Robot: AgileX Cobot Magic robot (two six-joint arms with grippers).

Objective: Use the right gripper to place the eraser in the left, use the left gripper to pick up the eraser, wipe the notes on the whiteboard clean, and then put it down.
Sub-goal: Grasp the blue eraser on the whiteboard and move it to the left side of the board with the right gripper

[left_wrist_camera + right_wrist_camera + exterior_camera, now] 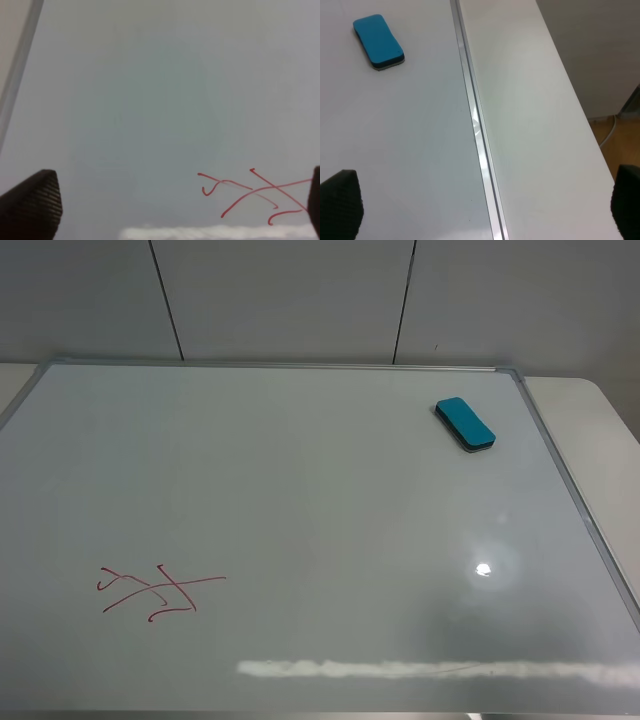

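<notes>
In the high view the notes sit at the near-left of the whiteboard, on the side the left gripper works, so the wiping falls to it. The eraser lies flat at the far-right corner, just inside the frame and well apart from the scribble. That is likely why the right gripper must first carry it across. Neither gripper shows in that view (only the wrist cameras reveal them). The left wrist view shows fingers spread wide and empty over the red strokes. The right wrist view shows its fingers equally spread, holding nothing, above the frame and the bare desk, with the eraser ahead, untouched.
</notes>
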